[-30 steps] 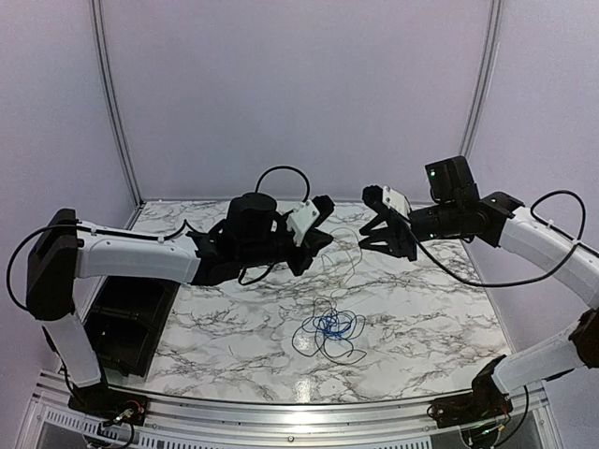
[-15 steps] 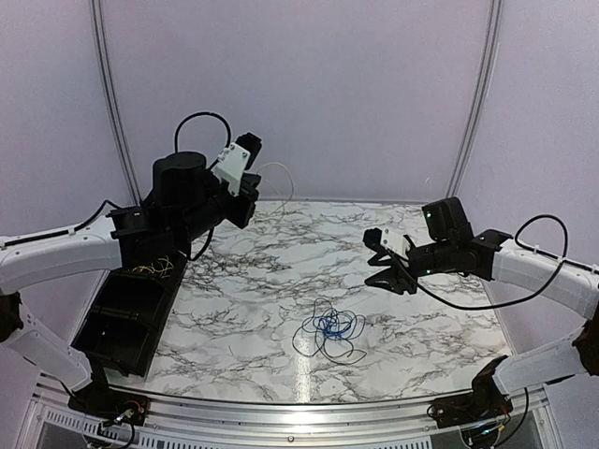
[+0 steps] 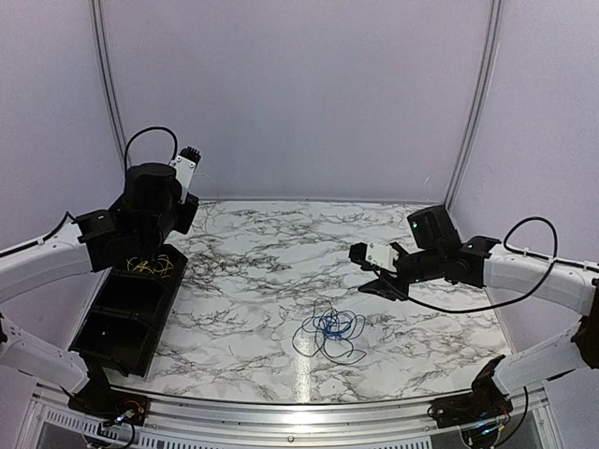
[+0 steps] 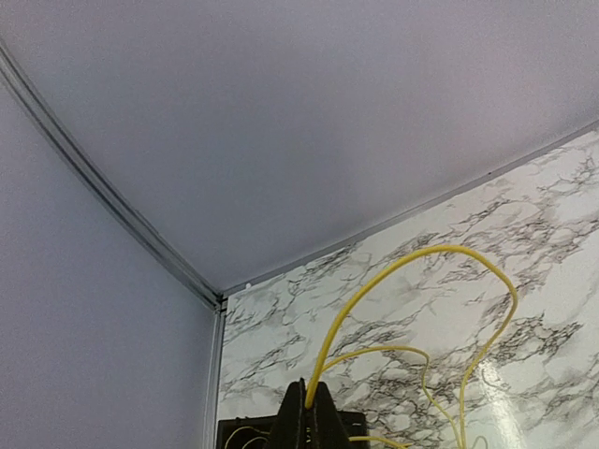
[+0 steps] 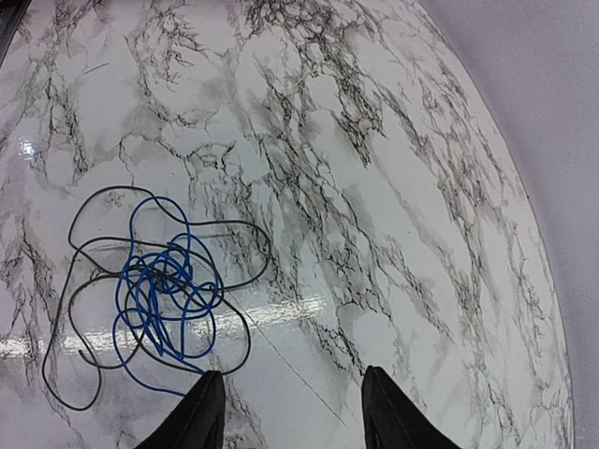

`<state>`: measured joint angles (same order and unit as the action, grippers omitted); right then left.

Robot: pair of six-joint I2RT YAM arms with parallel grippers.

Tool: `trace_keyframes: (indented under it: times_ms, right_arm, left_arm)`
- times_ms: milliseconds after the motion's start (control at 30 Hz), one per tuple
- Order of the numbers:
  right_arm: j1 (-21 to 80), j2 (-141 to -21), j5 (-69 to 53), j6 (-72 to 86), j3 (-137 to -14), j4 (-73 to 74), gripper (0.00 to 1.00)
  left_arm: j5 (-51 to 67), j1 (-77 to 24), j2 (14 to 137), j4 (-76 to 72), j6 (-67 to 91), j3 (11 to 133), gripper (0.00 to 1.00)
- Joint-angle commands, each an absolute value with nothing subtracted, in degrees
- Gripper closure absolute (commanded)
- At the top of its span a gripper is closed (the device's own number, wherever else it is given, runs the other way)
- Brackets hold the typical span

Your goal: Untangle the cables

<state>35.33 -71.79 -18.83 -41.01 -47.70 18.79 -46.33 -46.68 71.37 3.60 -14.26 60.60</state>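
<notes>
On the table [image 3: 449,327], blue cable [image 5: 159,285] and black cable [image 5: 103,191] lie knotted; left gripper [image 4: 310,398] pinches looping yellow cable [image 4: 440,248], right gripper [image 5: 292,374] gapes empty

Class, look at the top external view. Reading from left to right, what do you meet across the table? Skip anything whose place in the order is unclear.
Black bin → tangle of blue and black cables → right end effector.
</notes>
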Motion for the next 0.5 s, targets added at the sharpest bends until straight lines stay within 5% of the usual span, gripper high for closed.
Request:
trace_keyframes:
  times_ms: [0, 467]
  right_arm:
    - [36.2, -71.9, -16.7, -42.1, -47.7, 17.2, 0.5]
    - [36.7, -72.1, -14.9, -43.3, -47.0, 16.4, 0.5]
  left_arm:
    - [-48.5, -41.1, 67.9, 6.6, -13.1, 58.8, 1.0]
    - [-41.9, -24.9, 63.3, 1.1, -9.9, 52.2, 1.0]
